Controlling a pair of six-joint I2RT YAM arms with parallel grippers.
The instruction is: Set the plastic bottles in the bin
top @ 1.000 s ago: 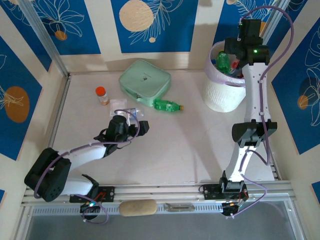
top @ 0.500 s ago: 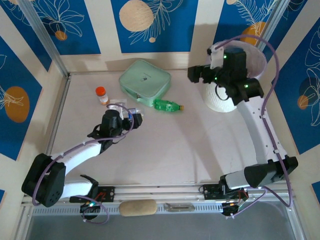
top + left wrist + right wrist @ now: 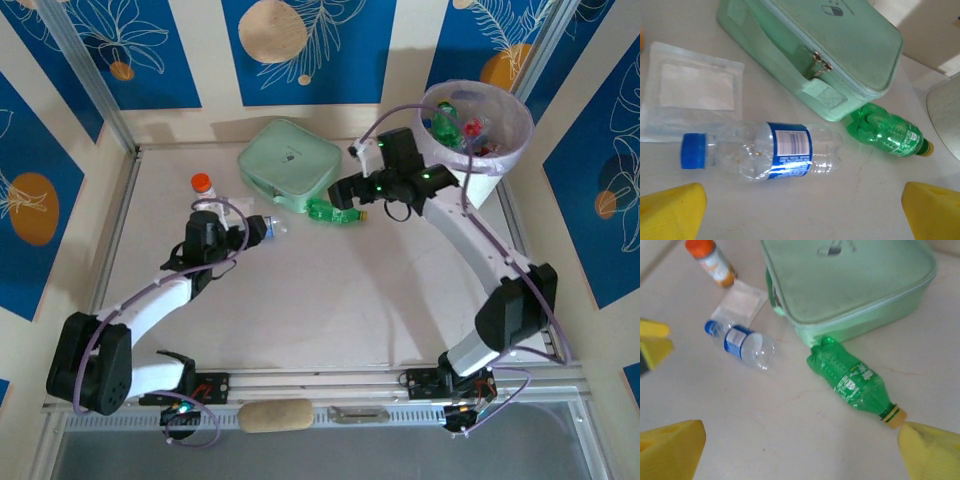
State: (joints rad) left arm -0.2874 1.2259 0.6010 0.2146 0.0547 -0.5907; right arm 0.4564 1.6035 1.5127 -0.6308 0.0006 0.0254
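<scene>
Bottles: the green bottle (image 3: pixel 852 382) lies against the pouch (image 3: pixel 850 285), with the clear bottle (image 3: pixel 760 152) nearby. The right gripper (image 3: pixel 800 450) hovers over green and the left gripper (image 3: pixel 800 210) over clear, both with jaws spread wide. Next I'd expect each to drop, pinch and carry to the bin (image 3: pixel 525 120).

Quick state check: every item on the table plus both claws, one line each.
clear bottle: on its side, blue cap on, on the table
green bottle: on its side, dented, capped, beside the pouch
bin: upright, bagged, partly filled
pouch: lying flat, looks zipped shut
pill bottle: capped
left claw: open, empty
right claw: open, empty
</scene>
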